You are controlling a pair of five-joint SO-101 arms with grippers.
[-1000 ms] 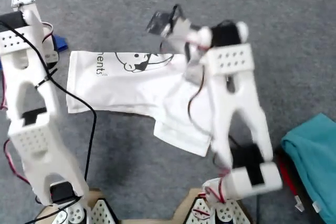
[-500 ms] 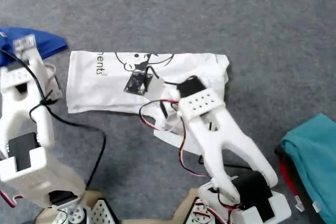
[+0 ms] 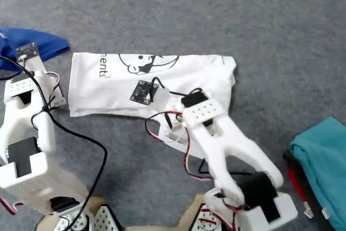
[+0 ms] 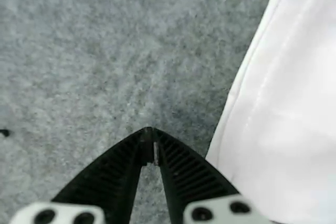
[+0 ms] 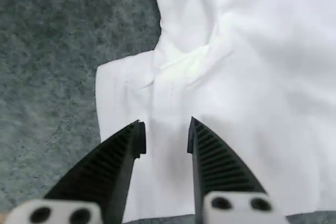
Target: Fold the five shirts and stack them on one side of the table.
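White shirt point(image 5: 252, 77) lies beneath the half-parted right gripper point(image 5: 165, 125).

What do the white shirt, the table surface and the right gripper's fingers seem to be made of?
White shirt: soft matte fabric, probably cotton knit; it creases and shows stitched hems.
Table surface: grey felt or short carpet, judging by its fuzzy, mottled texture.
Right gripper: its fingers look like matte black plastic, perhaps 3D-printed, with ribbed inner faces.

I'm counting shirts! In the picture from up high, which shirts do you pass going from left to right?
First the blue shirt, then the white shirt, then the teal shirt.
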